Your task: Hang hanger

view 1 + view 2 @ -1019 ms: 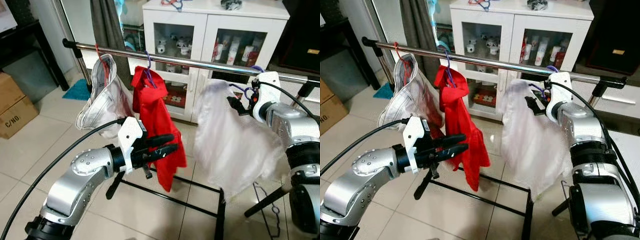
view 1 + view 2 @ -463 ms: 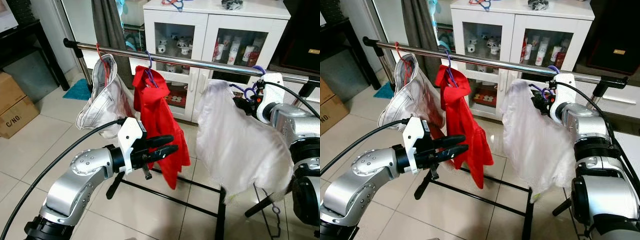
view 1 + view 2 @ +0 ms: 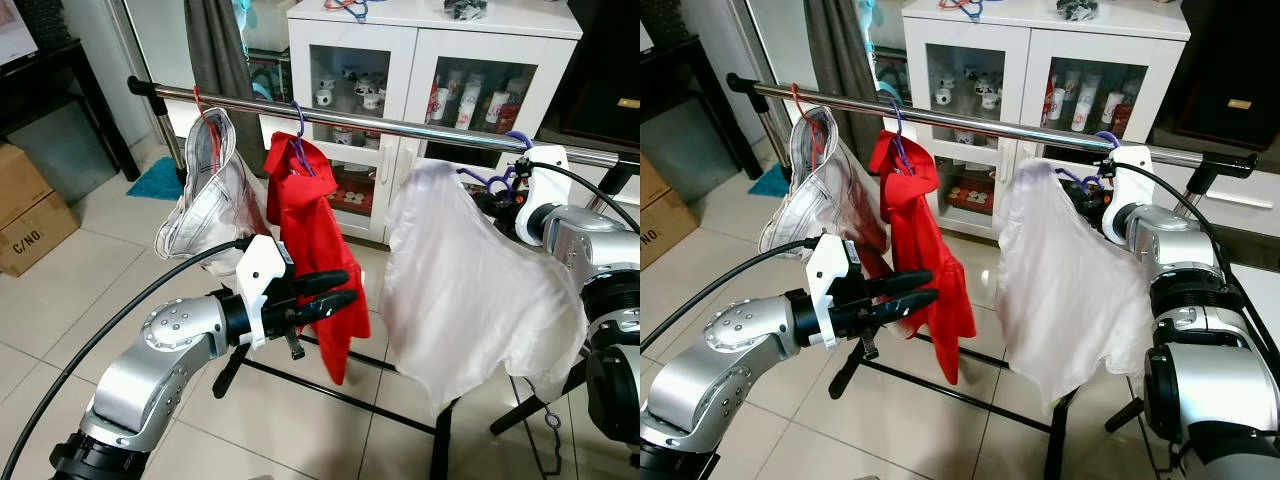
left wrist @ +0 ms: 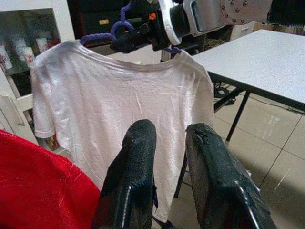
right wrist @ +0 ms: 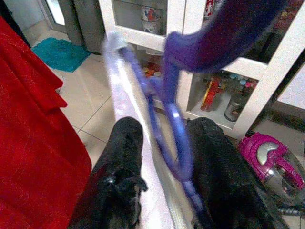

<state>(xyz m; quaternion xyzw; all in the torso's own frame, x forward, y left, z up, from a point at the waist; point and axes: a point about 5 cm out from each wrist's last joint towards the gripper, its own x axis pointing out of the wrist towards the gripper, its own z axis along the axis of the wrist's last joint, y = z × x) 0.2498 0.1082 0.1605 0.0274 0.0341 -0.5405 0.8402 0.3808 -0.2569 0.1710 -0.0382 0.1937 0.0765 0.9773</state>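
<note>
We have the right gripper (image 3: 1087,196) up at the chrome rail (image 3: 400,128), its fingers open around the neck of the purple hanger (image 3: 497,181) that carries the white t-shirt (image 3: 470,300). The hanger's hook (image 3: 518,139) sits right at the rail, on or just over it; we can't tell if it's fully seated. The hook lies just above the fingers, and the hanger's long axis runs roughly across the rail, with the shirt draping below. The right arm is the one on it; the left gripper (image 3: 340,290) hovers lower, in front of the red garment (image 3: 315,250), fingers slightly apart and holding nothing. We judge the coming move as the right gripper backing away from the hanger. The hanger is thin glossy plastic, the rail smooth round metal, the shirt limp thin cotton, wrinkled. A striped garment (image 3: 205,200) hangs further left on a red hanger.
</note>
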